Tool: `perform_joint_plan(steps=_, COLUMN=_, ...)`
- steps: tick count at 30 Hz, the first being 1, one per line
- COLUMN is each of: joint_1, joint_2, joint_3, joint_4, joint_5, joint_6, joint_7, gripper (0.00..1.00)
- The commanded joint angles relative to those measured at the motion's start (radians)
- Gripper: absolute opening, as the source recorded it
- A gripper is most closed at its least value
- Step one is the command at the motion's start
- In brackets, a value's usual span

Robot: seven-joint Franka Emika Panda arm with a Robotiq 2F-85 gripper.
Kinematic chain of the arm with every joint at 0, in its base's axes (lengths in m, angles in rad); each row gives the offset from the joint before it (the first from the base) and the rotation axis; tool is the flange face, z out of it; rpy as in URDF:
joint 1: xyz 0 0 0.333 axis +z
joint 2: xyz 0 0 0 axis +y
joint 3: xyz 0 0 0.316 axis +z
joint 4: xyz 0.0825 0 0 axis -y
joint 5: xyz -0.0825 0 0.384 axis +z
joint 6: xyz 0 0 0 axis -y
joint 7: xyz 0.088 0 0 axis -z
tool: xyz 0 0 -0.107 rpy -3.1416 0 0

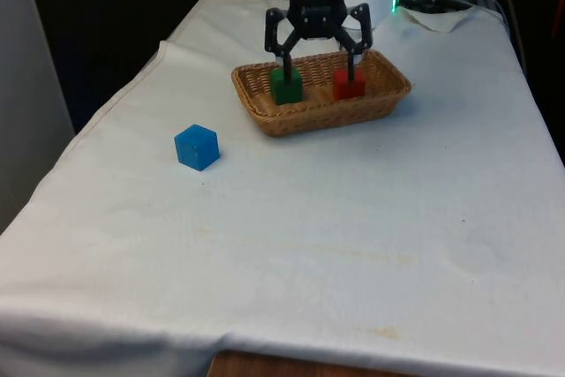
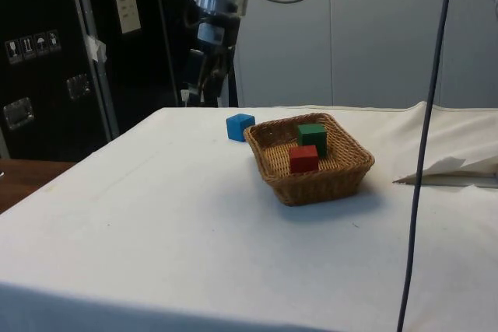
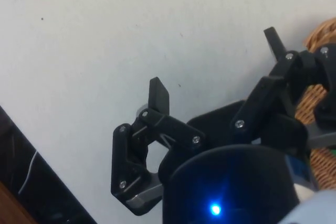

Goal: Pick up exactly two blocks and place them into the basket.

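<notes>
Green block (image 1: 286,86) and red block (image 1: 349,84) already in the basket (image 1: 291,118), blue block (image 1: 196,147) left on the cloth, gripper (image 1: 319,52) spread empty; probably light, rigid cubes, best pinched across flat opposite faces.

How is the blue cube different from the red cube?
The blue wooden cube sits on the white cloth, outside the woven wicker basket; the red wooden cube lies inside the basket, beside a green cube. Colour differs too. Both look like similar-sized blocks, and the gripper holds neither.
</notes>
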Motion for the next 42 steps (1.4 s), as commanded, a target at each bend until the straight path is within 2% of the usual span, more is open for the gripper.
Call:
perform_joint_plan(steps=1, joint_1=0.000, joint_2=0.000, joint_3=0.000, joint_4=0.000, joint_5=0.000, joint_6=0.000, joint_7=0.000, gripper=1.00)
perform_joint_plan(steps=2, joint_1=0.007, joint_2=0.020, joint_3=-0.011, joint_4=0.011, joint_5=-0.020, joint_6=0.011, joint_7=0.029, gripper=1.00)
perform_joint_plan(steps=8, joint_1=0.009, joint_2=0.047, joint_3=-0.017, joint_4=0.036, joint_5=-0.034, joint_6=0.020, joint_7=0.065, gripper=1.00)
perform_joint_plan(steps=10, joint_1=0.009, joint_2=0.054, joint_3=-0.018, joint_4=0.044, joint_5=-0.047, joint_6=0.023, joint_7=0.081, gripper=1.00)
perform_joint_plan(steps=11, joint_1=0.000, joint_2=0.038, joint_3=-0.003, joint_4=0.039, joint_5=-0.026, joint_6=0.014, joint_7=0.058, gripper=1.00)
perform_joint_plan(steps=12, joint_1=0.009, joint_2=0.058, joint_3=-0.019, joint_4=0.049, joint_5=-0.054, joint_6=0.024, joint_7=0.089, gripper=1.00)
perform_joint_plan(steps=18, joint_1=0.010, joint_2=0.089, joint_3=-0.025, joint_4=0.082, joint_5=-0.111, joint_6=0.035, joint_7=0.143, gripper=1.00)
perform_joint_plan(steps=20, joint_1=0.010, joint_2=0.099, joint_3=-0.027, joint_4=0.092, joint_5=-0.126, joint_6=0.039, joint_7=0.156, gripper=1.00)
perform_joint_plan(steps=21, joint_1=0.000, joint_2=0.084, joint_3=-0.010, joint_4=0.086, joint_5=-0.106, joint_6=0.033, joint_7=0.137, gripper=1.00)
perform_joint_plan(steps=22, joint_1=0.010, joint_2=0.103, joint_3=-0.028, joint_4=0.097, joint_5=-0.133, joint_6=0.040, joint_7=0.161, gripper=1.00)
perform_joint_plan(steps=24, joint_1=0.011, joint_2=0.118, joint_3=-0.031, joint_4=0.113, joint_5=-0.152, joint_6=0.043, joint_7=0.178, gripper=1.00)
perform_joint_plan(steps=29, joint_1=0.011, joint_2=0.142, joint_3=-0.036, joint_4=0.140, joint_5=-0.186, joint_6=0.050, joint_7=0.206, gripper=1.00)
perform_joint_plan(steps=30, joint_1=0.000, joint_2=0.129, joint_3=-0.018, joint_4=0.135, joint_5=-0.170, joint_6=0.043, joint_7=0.189, gripper=1.00)
perform_joint_plan(steps=31, joint_1=0.012, joint_2=0.148, joint_3=-0.037, joint_4=0.146, joint_5=-0.193, joint_6=0.052, joint_7=0.211, gripper=1.00)
perform_joint_plan(steps=36, joint_1=0.012, joint_2=0.178, joint_3=-0.043, joint_4=0.180, joint_5=-0.232, joint_6=0.059, joint_7=0.243, gripper=1.00)
perform_joint_plan(steps=37, joint_1=0.000, joint_2=0.168, joint_3=-0.024, joint_4=0.178, joint_5=-0.219, joint_6=0.051, joint_7=0.229, gripper=1.00)
perform_joint_plan(steps=38, joint_1=0.014, joint_2=0.185, joint_3=-0.046, joint_4=0.185, joint_5=-0.244, joint_6=0.061, joint_7=0.255, gripper=1.00)
perform_joint_plan(steps=42, joint_1=0.011, joint_2=0.184, joint_3=-0.042, joint_4=0.178, joint_5=-0.254, joint_6=0.067, joint_7=0.270, gripper=1.00)
